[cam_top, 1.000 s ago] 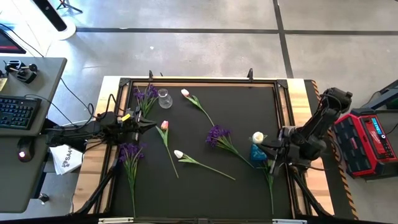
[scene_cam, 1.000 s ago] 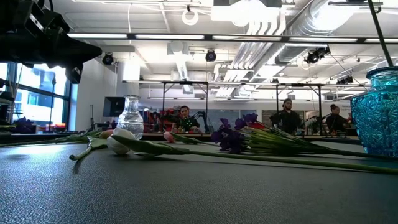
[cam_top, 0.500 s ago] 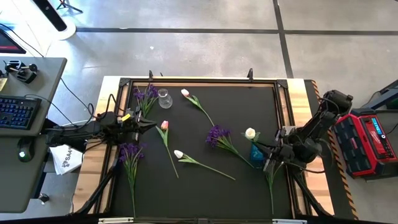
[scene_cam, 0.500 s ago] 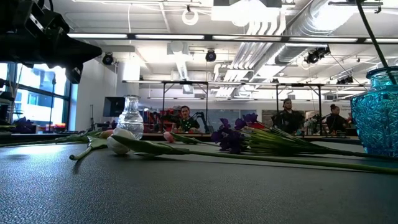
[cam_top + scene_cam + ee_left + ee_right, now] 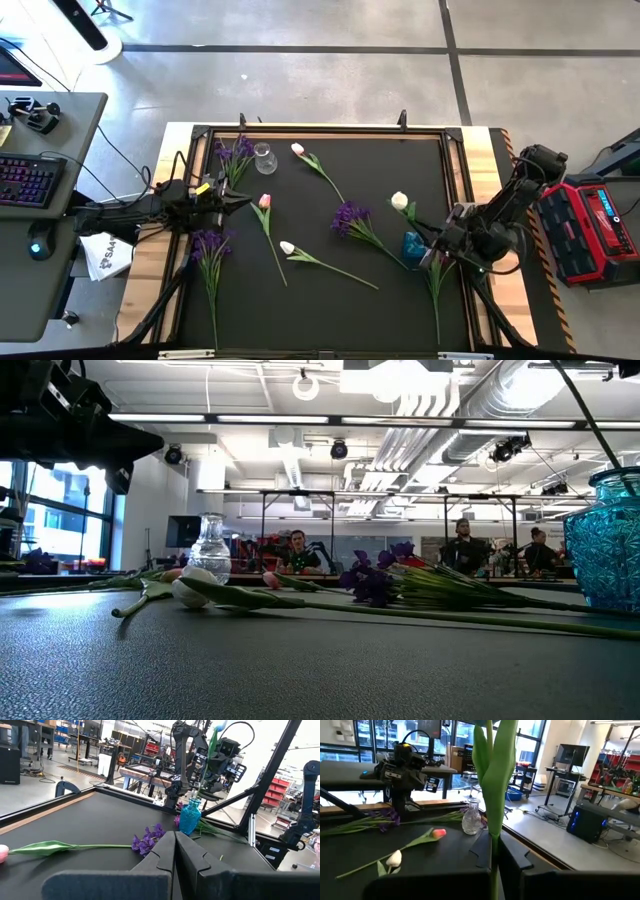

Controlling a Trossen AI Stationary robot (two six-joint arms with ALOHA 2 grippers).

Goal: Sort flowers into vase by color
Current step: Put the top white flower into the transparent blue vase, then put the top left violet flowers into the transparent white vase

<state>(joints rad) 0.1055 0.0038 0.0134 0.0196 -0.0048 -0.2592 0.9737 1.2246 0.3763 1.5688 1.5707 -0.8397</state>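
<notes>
My right gripper (image 5: 432,251) is shut on a white tulip (image 5: 400,201) beside the blue vase (image 5: 412,244), at the table's right. The tulip's stem (image 5: 585,420) slants down to the blue vase's mouth (image 5: 612,470). On the black mat lie purple sprays (image 5: 350,215) (image 5: 208,245) (image 5: 237,152), pink tulips (image 5: 264,201) (image 5: 297,149) and another white tulip (image 5: 287,247). A clear glass vase (image 5: 264,157) stands at the far left. My left gripper (image 5: 230,203) waits shut at the left edge. My right gripper pinches the white tulip's stem (image 5: 493,851) between its two fingers, below the long leaves (image 5: 497,765). The fingers come level from the table's right and lie across the stem. The tulip stands tilted, bud up, with its lower end at the blue vase's mouth.
A green stem (image 5: 435,290) lies near the blue vase on the near side. A raised black frame (image 5: 325,131) borders the mat. A desk with a keyboard (image 5: 28,185) stands to the left and a red box (image 5: 595,225) to the right. People (image 5: 460,545) show in the room beyond.
My right gripper has turned, tipping the held tulip. Its white bud has swung toward the table's far left, and the stem now leans more, while its lower end has stayed at the blue vase.
</notes>
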